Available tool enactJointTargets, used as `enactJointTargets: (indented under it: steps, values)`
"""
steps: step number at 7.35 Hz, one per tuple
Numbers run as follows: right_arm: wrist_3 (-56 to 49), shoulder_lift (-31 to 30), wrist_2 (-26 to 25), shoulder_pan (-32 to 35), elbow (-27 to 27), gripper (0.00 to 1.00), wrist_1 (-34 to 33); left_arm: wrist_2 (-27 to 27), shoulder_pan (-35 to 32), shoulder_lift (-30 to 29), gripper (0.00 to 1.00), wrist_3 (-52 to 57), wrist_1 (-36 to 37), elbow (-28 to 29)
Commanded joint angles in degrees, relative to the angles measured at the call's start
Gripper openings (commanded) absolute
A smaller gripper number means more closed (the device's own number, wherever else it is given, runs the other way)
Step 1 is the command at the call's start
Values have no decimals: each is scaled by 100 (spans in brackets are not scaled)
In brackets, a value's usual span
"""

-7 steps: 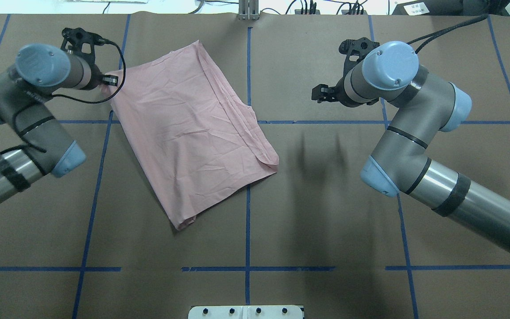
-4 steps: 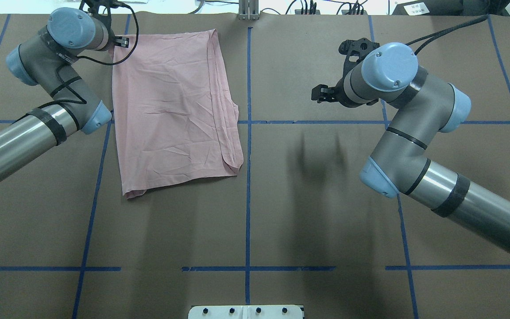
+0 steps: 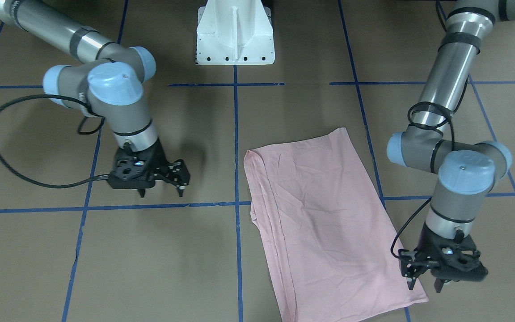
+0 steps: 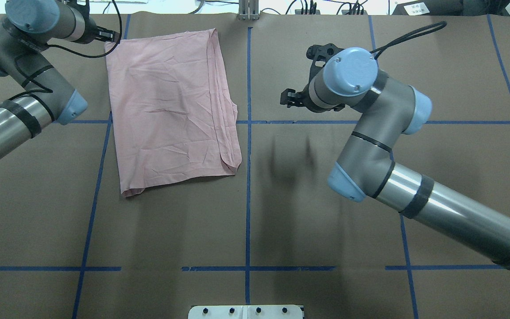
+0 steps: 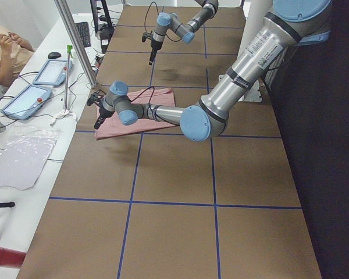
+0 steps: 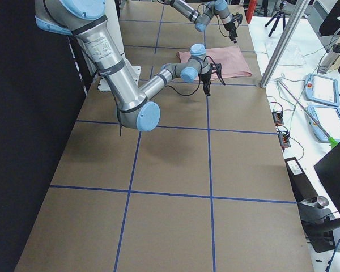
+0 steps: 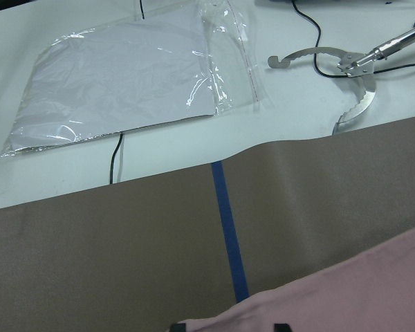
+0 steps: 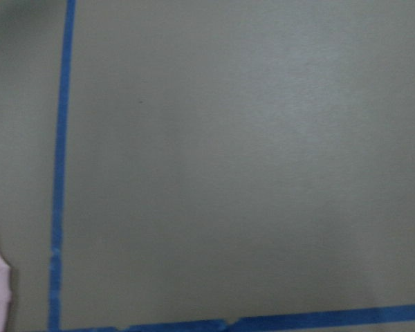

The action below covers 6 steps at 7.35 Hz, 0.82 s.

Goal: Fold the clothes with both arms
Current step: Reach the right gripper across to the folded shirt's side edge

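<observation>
The clothes are one pale pink T-shirt [image 4: 171,106], folded into a rough rectangle and lying flat with its plain side up, left of the table's centre line. Layered fold edges run along its right side. My left gripper [image 4: 109,35] hangs open at the shirt's far left corner. In the front view its fingers [image 3: 411,284] stand apart just above that corner of the shirt [image 3: 324,219], gripping nothing. The left wrist view shows the pink cloth [image 7: 346,290] just below. My right gripper [image 3: 161,191] is open and empty over bare table, right of the shirt.
Blue tape lines [image 4: 248,133] grid the brown table cover. The white pedestal [image 3: 235,36] stands at the robot's edge. Past the far edge lie a clear plastic sheet [image 7: 117,76] and a metal clamp [image 7: 346,76]. A seated person [image 5: 3,55] and tablets are beside the table.
The left arm swung the shirt from a diagonal to square and dragged it towards the far left, then opened over its corner. The right gripper moved left, towards the shirt.
</observation>
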Motion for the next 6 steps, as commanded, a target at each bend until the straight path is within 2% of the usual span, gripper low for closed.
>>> enactJointTargets:
  steps: [1,2,3,4,5,6]
  values:
    - [715,1241,-357,-351,-1280,78,6,-97,-25,287,100,-7,-2,-392]
    - [978,1743,-523,-527,-1835,77,6,-106,-25,287,100,-16,-10,-401]
    - [1224,2078,-786,-694,-2284,70,15,-97,-34,296,100,-43,-10,-402]
    - [1297,2230,-893,-800,-2532,59,24,-97,-34,296,100,-52,-10,-419]
    - [1297,2301,-946,-871,-2665,52,33,-97,-34,296,100,-130,-10,-419]
    - [1280,2345,-1025,-897,-2762,49,41,-97,-34,296,100,-165,-19,-419]
